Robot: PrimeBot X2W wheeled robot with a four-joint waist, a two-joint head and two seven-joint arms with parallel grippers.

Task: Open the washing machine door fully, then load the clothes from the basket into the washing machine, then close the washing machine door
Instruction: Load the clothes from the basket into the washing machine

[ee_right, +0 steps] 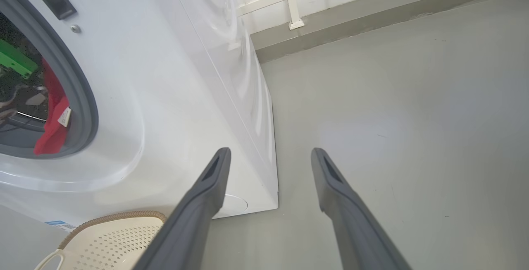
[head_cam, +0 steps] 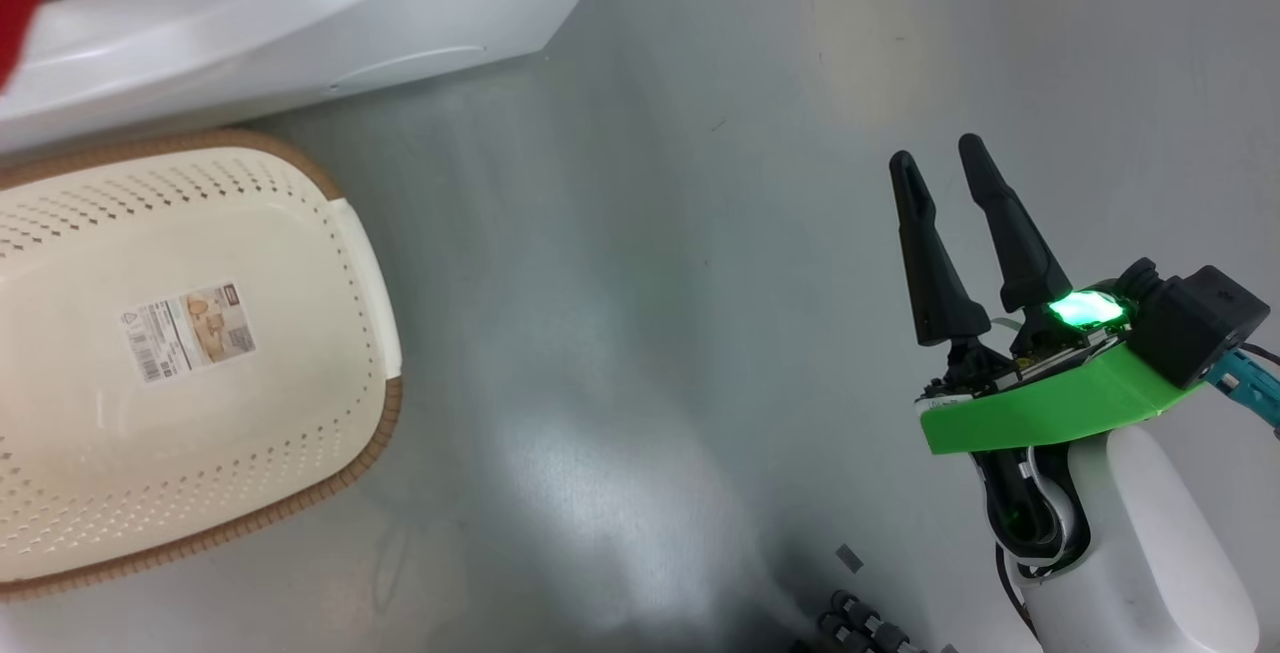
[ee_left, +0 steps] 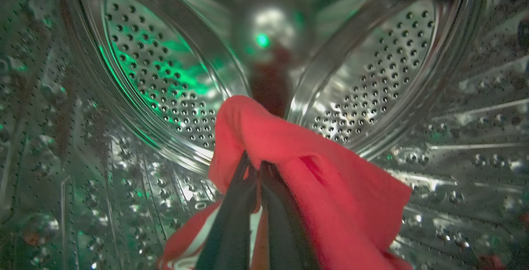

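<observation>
Left gripper [ee_left: 255,163] pinches the clothes [ee_left: 330,187] tight, deep in the drum [ee_left: 165,80]; right gripper [head_cam: 937,155] hangs spread over the floor [head_cam: 650,333]. Red cloth trailing at the seal [ee_right: 91,104] could snag there or drag back out on withdrawal.

Head view: right pincer [head_cam: 935,153] at right side, two long dark fingers spread wide apart, tips pointing far and slightly left. Green wrist plate [head_cam: 1040,411] just behind fingers, green lamp [head_cam: 1082,309] lit on it. Pale forearm [head_cam: 1140,553] runs back toward near right corner. Left wrist view: left pincer [ee_left: 255,168] pressed together, fingers side by side, pinching fold of the clothes [ee_left: 330,187].
</observation>
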